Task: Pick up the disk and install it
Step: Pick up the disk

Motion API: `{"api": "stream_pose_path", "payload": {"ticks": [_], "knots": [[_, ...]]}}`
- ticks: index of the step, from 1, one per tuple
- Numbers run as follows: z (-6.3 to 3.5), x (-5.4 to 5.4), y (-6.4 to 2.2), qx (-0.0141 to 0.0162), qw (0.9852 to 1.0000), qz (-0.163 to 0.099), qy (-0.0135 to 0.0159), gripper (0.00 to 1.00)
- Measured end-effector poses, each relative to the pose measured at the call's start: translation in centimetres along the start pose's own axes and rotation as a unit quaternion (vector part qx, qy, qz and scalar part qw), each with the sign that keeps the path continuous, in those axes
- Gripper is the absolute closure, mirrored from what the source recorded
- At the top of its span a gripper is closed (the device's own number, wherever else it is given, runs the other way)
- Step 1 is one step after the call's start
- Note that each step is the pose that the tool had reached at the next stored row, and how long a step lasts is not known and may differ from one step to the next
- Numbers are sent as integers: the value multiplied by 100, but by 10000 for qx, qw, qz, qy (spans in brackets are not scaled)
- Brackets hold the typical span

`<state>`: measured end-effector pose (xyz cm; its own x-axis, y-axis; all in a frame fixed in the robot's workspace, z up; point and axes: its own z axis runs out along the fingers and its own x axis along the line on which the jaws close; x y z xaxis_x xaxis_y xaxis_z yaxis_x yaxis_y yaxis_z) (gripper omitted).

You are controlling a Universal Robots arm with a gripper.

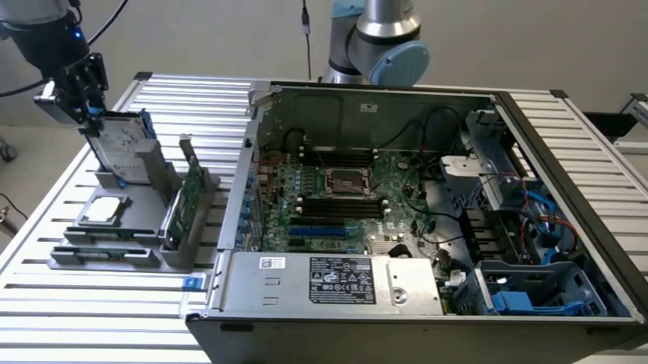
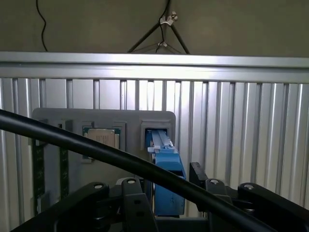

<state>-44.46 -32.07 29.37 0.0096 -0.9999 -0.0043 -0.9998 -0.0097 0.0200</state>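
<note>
The disk (image 1: 120, 144), silver-grey with a white label and a blue carrier, stands on edge, slightly tilted, in the rear slot of the grey holder (image 1: 152, 163) at the exterior view's left. My gripper (image 1: 89, 114) is at the disk's upper end, its jaws open around both faces. In the wrist view the blue carrier edge (image 2: 168, 169) runs from the holder's slot (image 2: 157, 129) up between my black fingers (image 2: 133, 203), with my gripper (image 2: 169, 193) open around it.
The holder also carries a small square silver chip (image 1: 105, 211) and an upright green circuit card (image 1: 187, 201). An open computer case (image 1: 405, 189) lies to the exterior view's right, with blue drive bays (image 1: 536, 292) in its near corner. A black cable (image 2: 96, 150) crosses the wrist view.
</note>
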Motion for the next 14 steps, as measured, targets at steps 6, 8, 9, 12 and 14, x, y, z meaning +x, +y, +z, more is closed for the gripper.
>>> {"api": "stream_pose_path", "payload": {"ticks": [6, 8, 9, 12, 14], "knots": [[21, 0, 1, 7, 10000, -2, 1, 51], [23, 0, 1, 8, 10000, -2, 0, 51], [24, 0, 1, 8, 10000, -2, 0, 51], [27, 6, 3, 10, 10000, -2, 0, 51], [28, 11, 4, 11, 10000, -2, 0, 51]]}}
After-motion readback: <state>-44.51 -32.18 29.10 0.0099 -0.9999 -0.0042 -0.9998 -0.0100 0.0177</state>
